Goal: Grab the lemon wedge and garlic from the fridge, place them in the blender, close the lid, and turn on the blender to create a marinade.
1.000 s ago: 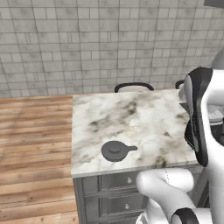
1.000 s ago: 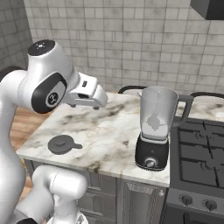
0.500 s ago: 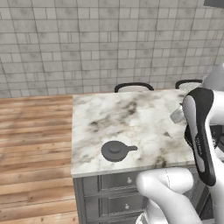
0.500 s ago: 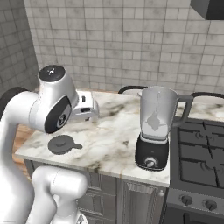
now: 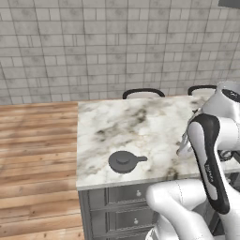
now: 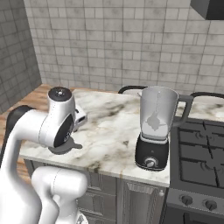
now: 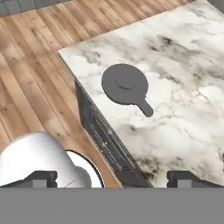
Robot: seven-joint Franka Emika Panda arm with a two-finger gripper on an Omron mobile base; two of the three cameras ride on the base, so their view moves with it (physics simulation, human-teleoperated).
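The dark grey round lid (image 7: 127,85) lies flat on the marble counter (image 7: 188,65) near its front left corner, its tab pointing right; it also shows as lid (image 5: 124,161). My gripper (image 7: 113,178) hovers above and to the right of it, open, with nothing between the fingertips (image 7: 41,177). The blender (image 6: 155,127) stands at the counter's right end beside the stove, its clear jar uncovered. The arm hides most of the lid (image 6: 72,148) in the right base view. The fridge, lemon wedge and garlic are out of view.
A black stove (image 6: 199,140) adjoins the counter on the right. Two chair backs (image 5: 143,92) rise behind the counter's far edge. Grey drawers (image 5: 122,201) sit under the counter, and wooden floor (image 5: 37,154) spreads to the left. A tiled wall closes the back.
The arm has folded down and the hand has dropped lower toward the counter's front left, nearer the lid. The jaws stayed open; lid and blender have not moved.
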